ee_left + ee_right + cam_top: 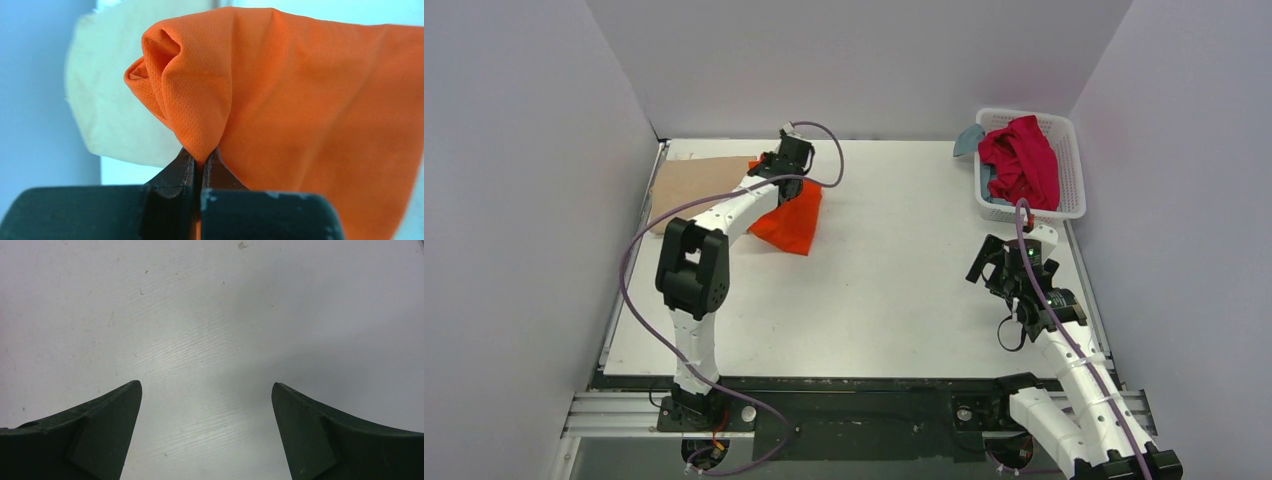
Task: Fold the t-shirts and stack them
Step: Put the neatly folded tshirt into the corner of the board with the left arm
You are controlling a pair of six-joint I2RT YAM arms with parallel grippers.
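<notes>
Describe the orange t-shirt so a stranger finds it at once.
On the white table, look to the far left, where a tan t-shirt lies flat. Just right of it is the orange t-shirt, pinched in the left claw. No other cloth is bright orange or held.

Left arm rises from its base at 7 o'clock, elbow bent at 9 o'clock, and carries the left gripper [772,166] out to 11 o'clock, jaws pinched tight on the orange t-shirt [300,100]. Right arm leans in from 5 o'clock; the right gripper [984,262] hangs at 4 o'clock, fingers [110,430] spread wide, pointing down.
</notes>
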